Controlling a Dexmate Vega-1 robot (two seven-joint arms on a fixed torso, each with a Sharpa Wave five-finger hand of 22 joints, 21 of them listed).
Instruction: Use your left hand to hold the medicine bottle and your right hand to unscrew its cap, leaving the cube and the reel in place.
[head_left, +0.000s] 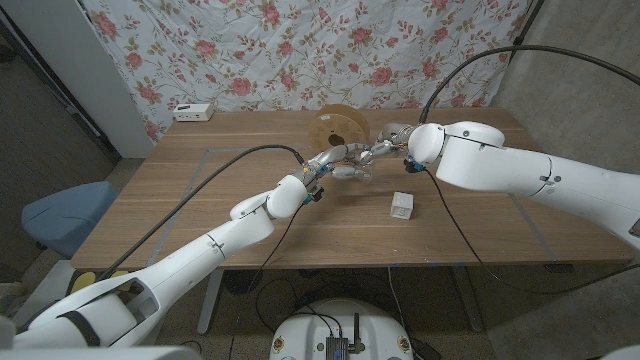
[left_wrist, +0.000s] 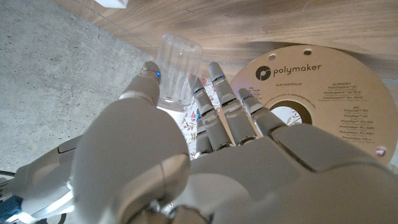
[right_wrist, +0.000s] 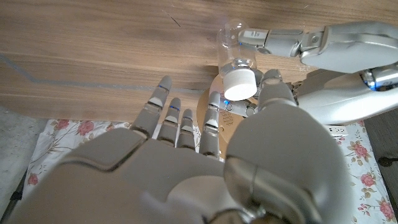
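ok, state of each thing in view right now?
bottle: clear, held off the table by the left hand, cap on
cap: white, on the bottle, at the right hand's fingertips
left hand: grips the bottle
right hand: fingers apart at the cap, grip not clear
reel: upright on the table behind the hands
cube: white, on the table, untouched

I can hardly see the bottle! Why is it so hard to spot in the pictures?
The medicine bottle is clear plastic, so in the left wrist view the wood shows through it. In the right wrist view its white cap stands out. In the head view the hands crowd it.
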